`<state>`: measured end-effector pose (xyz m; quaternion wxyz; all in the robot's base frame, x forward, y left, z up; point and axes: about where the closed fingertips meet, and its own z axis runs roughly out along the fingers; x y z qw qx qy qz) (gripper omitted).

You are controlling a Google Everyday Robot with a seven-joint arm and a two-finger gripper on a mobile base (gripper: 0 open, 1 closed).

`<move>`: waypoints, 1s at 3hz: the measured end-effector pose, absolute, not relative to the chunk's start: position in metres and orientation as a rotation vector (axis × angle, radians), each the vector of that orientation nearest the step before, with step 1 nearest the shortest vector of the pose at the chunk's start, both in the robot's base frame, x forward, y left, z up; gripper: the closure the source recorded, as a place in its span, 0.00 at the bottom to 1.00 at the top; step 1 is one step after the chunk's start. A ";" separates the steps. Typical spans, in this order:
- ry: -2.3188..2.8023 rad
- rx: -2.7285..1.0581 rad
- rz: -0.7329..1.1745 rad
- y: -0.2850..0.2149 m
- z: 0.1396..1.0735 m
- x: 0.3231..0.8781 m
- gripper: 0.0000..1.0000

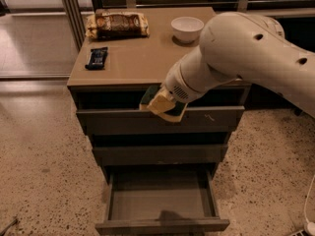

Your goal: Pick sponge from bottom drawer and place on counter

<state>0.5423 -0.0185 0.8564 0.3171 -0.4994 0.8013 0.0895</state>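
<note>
Speckled floor (39, 151) lies all around. Over it the gripper (170, 107) hangs, its jaws mostly hidden by the wrist but seemingly clamped on the sponge (156, 103), right before the top drawer (118, 121). Just above and behind the jaws spreads the counter (142, 63). Well below them the bottom drawer (162, 203) stands open.

The thick white arm (246, 48) reaches in from the right, sloping down and leftward to a ribbed wrist (182, 85). Its pincer (167, 102), mostly hidden, grips the sponge (158, 107) just below the bench (128, 63) front edge.
</note>
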 end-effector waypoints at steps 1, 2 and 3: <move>2.116 -1.198 0.022 -0.040 0.877 0.552 1.00; 2.127 -1.044 -0.154 -0.082 0.897 0.573 1.00; 2.125 -0.831 -0.255 -0.138 0.912 0.596 1.00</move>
